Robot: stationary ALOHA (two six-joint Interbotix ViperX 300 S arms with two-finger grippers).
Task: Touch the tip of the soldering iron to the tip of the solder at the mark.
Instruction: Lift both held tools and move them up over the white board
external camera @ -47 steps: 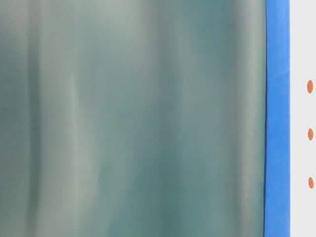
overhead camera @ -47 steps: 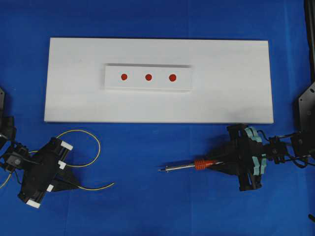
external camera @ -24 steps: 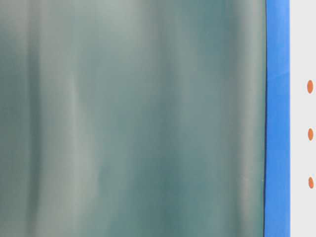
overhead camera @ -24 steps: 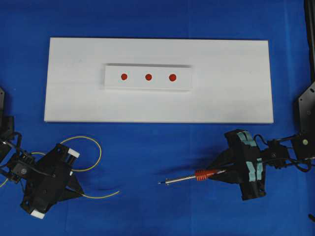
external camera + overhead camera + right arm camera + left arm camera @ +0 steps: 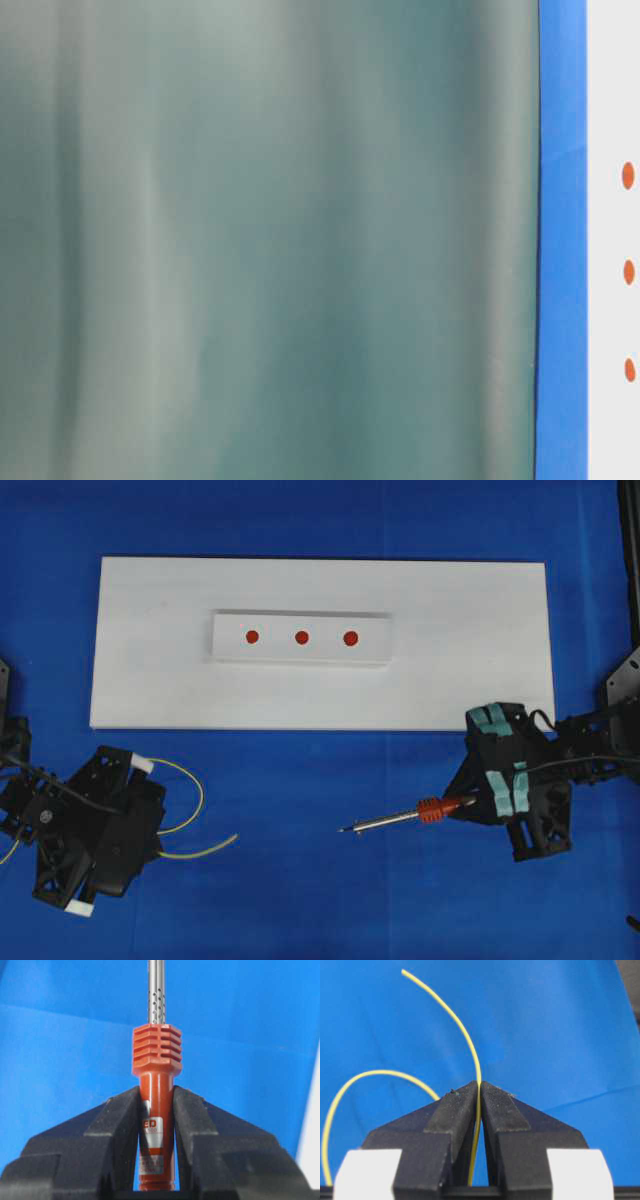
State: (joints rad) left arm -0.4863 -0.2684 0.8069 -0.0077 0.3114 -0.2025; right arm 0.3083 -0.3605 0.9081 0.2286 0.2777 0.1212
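Overhead, I saw the iron [image 5: 400, 820] and solder [image 5: 200, 846] on opposite sides, well apart from the marks [image 5: 301, 637]. Left wrist: left gripper [image 5: 480, 1091] pinched the solder; its long springy end could wander. Right wrist: right gripper [image 5: 156, 1097] clamped the iron's handle; I feared slipping.

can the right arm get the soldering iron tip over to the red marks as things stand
Probably yes. The right gripper is shut on the soldering iron, whose tip points left over bare blue cloth. Nothing stands between it and the red marks on the raised white block; the white board is flat.
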